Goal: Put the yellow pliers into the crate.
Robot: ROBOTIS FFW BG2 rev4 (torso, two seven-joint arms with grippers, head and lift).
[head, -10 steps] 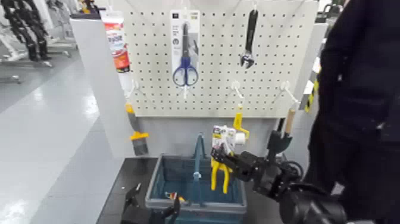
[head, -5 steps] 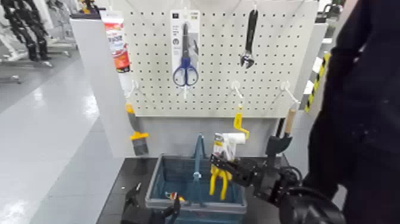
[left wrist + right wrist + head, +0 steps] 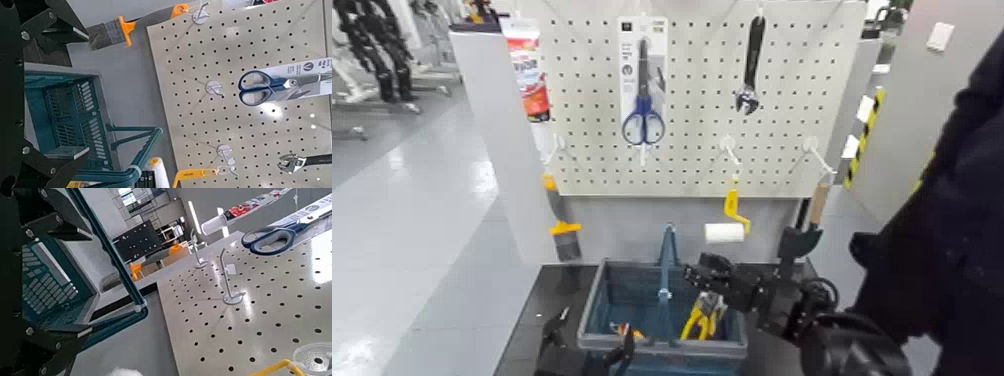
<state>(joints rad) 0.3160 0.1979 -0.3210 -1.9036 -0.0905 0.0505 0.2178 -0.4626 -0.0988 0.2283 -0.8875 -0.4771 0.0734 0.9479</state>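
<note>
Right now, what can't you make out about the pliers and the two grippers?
- Yellow-handled pliers in the blue slotted plastic basket: head hidden behind the right gripper, head view.
- Left gripper: cut off by the bottom edge.

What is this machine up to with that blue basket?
The robot is putting yellow pliers into the crate. Its right tool hangs over the crate's right half, and the pliers lie tilted inside, just below it. The left tool waits low at the crate's near left corner. Scissors and a wrench hang on the pegboard behind.
</note>
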